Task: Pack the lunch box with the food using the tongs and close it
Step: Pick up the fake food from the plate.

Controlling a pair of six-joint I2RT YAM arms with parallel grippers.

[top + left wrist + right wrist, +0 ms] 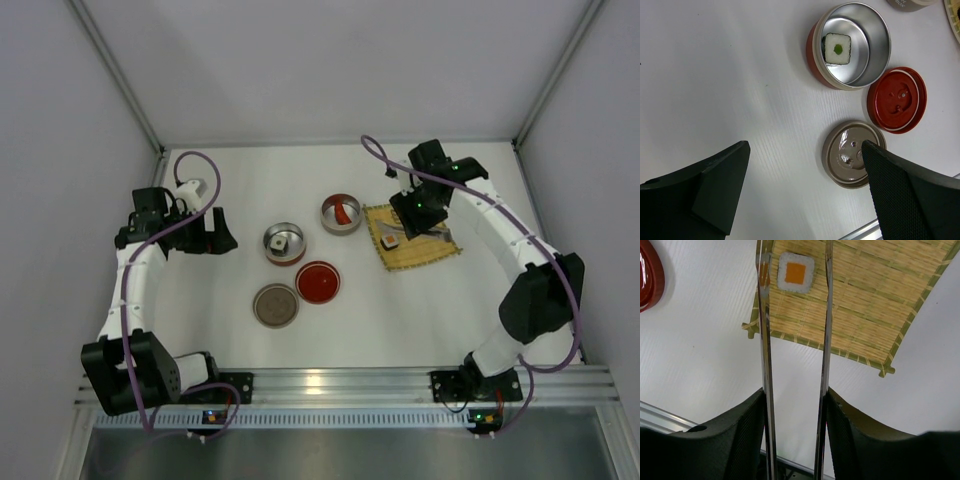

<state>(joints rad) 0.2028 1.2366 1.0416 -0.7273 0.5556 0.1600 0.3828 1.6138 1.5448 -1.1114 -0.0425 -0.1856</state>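
Lab test cell, white walls (300, 70), aluminium rail (340, 385)

Bright, even light from above washes the white worktop (260, 180), leaving only soft, faint shadows. Glare spots the aluminium rail (320, 379) at its near edge. In the wrist views the tongs (826, 315) and the lunch box tin (879, 35) gleam, and both are in sharp focus.

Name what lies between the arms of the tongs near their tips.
An orange-centred sushi piece, resting on the bamboo mat, sits between the arms of the tongs; the right wrist view shows it.
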